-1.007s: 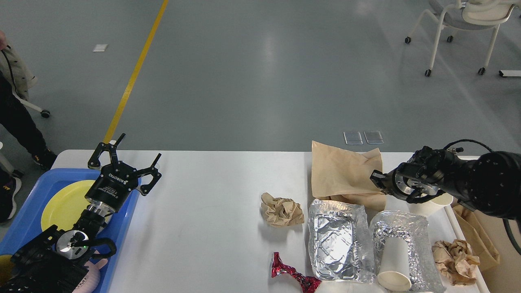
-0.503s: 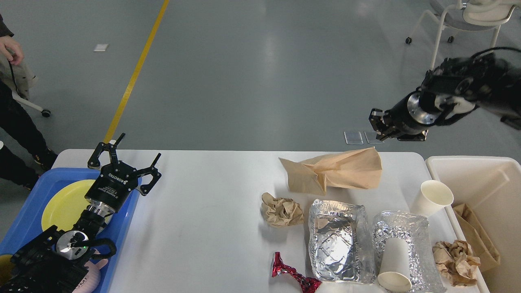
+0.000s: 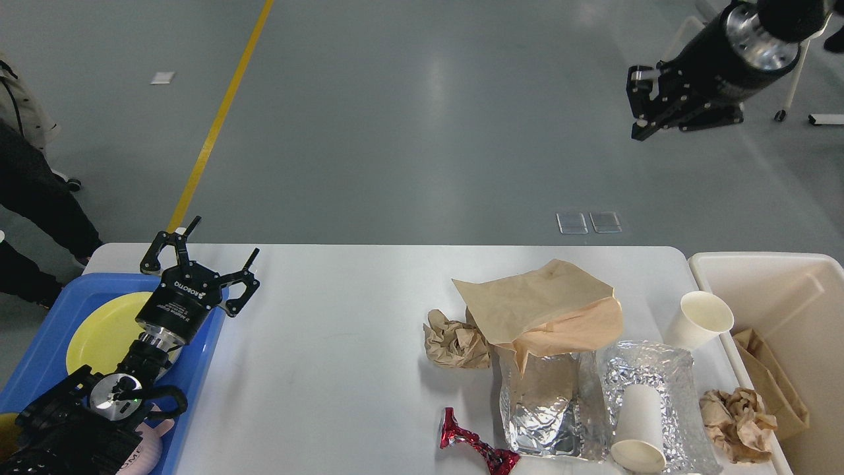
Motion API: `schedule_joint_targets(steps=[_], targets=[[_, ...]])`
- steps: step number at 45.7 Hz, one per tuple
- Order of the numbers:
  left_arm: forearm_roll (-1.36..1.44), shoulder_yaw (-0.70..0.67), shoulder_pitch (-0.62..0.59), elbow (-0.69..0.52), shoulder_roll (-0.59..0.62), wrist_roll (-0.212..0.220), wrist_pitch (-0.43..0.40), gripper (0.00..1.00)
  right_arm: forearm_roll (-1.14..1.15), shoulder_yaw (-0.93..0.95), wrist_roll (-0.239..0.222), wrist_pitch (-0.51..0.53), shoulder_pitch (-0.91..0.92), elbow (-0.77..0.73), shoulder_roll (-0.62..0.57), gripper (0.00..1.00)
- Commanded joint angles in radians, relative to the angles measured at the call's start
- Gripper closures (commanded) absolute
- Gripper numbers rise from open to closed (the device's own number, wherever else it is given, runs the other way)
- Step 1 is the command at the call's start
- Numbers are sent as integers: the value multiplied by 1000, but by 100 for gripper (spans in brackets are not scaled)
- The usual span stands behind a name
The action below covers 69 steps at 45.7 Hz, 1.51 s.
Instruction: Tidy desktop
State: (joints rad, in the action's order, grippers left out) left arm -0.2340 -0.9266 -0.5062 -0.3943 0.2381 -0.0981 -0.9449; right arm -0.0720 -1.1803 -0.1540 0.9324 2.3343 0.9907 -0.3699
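Now our right pincer (image 3: 638,99) hangs high above the floor beyond the far right corner of the desktop (image 3: 330,330), well clear of everything; it is dark and seen side-on, so we cannot tell whether its fingers are parted or pressed together, and nothing shows between them. Our left pincer (image 3: 198,264) hovers over the far edge of the blue tray (image 3: 39,330), fingers spread wide and empty, above the yellow plate (image 3: 99,330).

Outward from there, the desktop fills the lower view, bare on the left and littered on the right: a brown bag (image 3: 541,310) draped over a foil tray (image 3: 547,409), a paper wad (image 3: 455,340) touching the bag, a red wrapper (image 3: 475,448), a cup (image 3: 704,318) near the bin (image 3: 765,277), and another cup (image 3: 636,429) lying on foil.

We judge ourselves between grasps, with the rubbish not yet cleared. Next the right arm must come down over one piece, likely the bag, approaching with fingers parted, pinch it, and carry it to the bin.
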Motion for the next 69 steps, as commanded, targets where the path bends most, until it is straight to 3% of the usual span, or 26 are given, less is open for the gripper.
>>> schedule_joint_targets(steps=[1, 2, 3, 4, 5, 6, 14, 20, 24, 32, 43, 69], targets=[[-1, 0, 0, 0, 0, 0, 0, 1, 77, 10, 1, 28, 144, -9, -14, 100], [-1, 0, 0, 0, 0, 1, 0, 1, 81, 10, 1, 28, 164, -9, -14, 100], [-1, 0, 0, 0, 0, 1, -2, 1, 81, 10, 1, 28, 184, -9, -14, 85], [-1, 0, 0, 0, 1, 1, -2, 1, 83, 10, 1, 28, 200, -9, -14, 62], [-1, 0, 0, 0, 0, 1, -2, 1, 83, 11, 1, 28, 214, -9, -14, 28], [-1, 0, 0, 0, 1, 1, 0, 1, 83, 10, 1, 28, 223, -9, -14, 0], [-1, 3, 0, 0, 0, 1, 0, 1, 81, -9, -2, 28, 215, 17, -17, 0], [-1, 5, 0, 0, 0, 1, 0, 1, -15, -7, -9, 26, 74, 104, -21, 0], [-1, 5, 0, 0, 0, 1, 0, 1, -193, -45, -16, -131, -33, 198, -3, 0], [-1, 2, 0, 0, 0, 1, 0, 1, -314, -70, -25, -348, -239, 278, 112, 0], [-1, -6, -2, 3, 0, -12, 3, 1, -637, -62, -39, -535, -421, 278, 258, 0], [-1, -5, -2, 2, -2, -11, 2, 1, -680, 5, -35, -866, -687, 221, 315, 0]])
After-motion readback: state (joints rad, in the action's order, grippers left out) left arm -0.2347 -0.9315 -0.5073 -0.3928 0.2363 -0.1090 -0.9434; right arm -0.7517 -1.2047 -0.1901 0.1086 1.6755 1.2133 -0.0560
